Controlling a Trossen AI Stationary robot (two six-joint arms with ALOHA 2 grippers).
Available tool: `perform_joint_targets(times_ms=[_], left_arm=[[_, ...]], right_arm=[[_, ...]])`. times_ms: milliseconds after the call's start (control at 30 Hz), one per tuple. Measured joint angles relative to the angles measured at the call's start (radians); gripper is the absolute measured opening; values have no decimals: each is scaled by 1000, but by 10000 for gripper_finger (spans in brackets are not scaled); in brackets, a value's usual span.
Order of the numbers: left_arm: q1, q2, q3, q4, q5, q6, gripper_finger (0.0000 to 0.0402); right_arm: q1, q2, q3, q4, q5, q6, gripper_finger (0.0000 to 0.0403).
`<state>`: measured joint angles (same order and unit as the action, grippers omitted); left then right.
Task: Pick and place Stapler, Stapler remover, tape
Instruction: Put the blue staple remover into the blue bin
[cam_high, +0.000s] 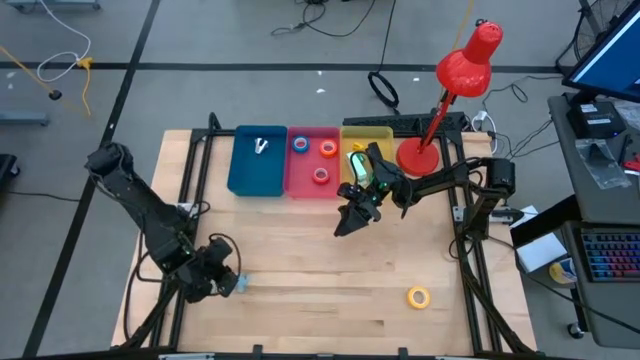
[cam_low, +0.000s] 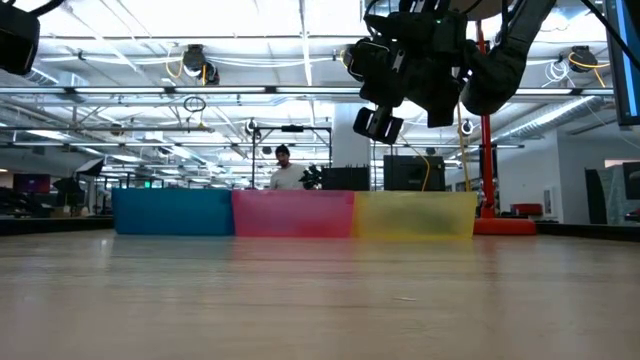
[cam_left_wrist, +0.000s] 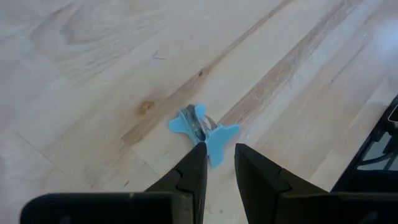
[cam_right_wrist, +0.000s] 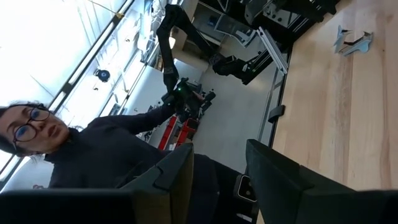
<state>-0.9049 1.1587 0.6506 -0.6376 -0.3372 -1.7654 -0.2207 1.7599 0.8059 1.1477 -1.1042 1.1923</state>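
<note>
A pale wooden table (cam_high: 330, 275) stands on a grey floor strung with cables, with a wide hall of ceiling trusses and lights behind it. Along the table's far edge sit three shallow plastic bins side by side: a blue bin (cam_high: 257, 161) holding a small silvery object I cannot identify, a pink bin (cam_high: 313, 162) and a yellow bin (cam_high: 367, 150). A red desk lamp (cam_high: 455, 85) rises from its round base just beside the yellow bin.

In the pink bin lie three ring-shaped tape rolls, a blue roll (cam_high: 300, 144), an orange roll (cam_high: 328, 149) and a red roll (cam_high: 320, 176), apart from one another. A yellow tape roll (cam_high: 418, 296) lies flat on the bare wood near the front right of the table, well apart from both arms.

The left gripper (cam_high: 228, 283) is low at the front left of the table. Its own camera shows its dark fingers (cam_left_wrist: 194, 177) set narrowly apart, with a small blue winged staple remover (cam_left_wrist: 202, 129) lying on the wood just beyond the tips; one fingertip overlaps a blue wing, though I cannot tell whether it grips.

The right gripper (cam_high: 352, 220) hangs in the air in front of the yellow bin, its fingers (cam_right_wrist: 177, 174) parted with nothing between them.

A person in dark clothing and glasses (cam_right_wrist: 74, 152) shows beyond the table
</note>
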Motion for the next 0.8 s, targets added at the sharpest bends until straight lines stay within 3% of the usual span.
perform_joint_targets(times_ms=[333,800], left_arm=[[-1,0,0,-30,-15,-55,86],[0,0,-63,58,-12,-122,86]], right_arm=[[0,0,0,0,0,0,141],[0,0,0,0,0,0,141]])
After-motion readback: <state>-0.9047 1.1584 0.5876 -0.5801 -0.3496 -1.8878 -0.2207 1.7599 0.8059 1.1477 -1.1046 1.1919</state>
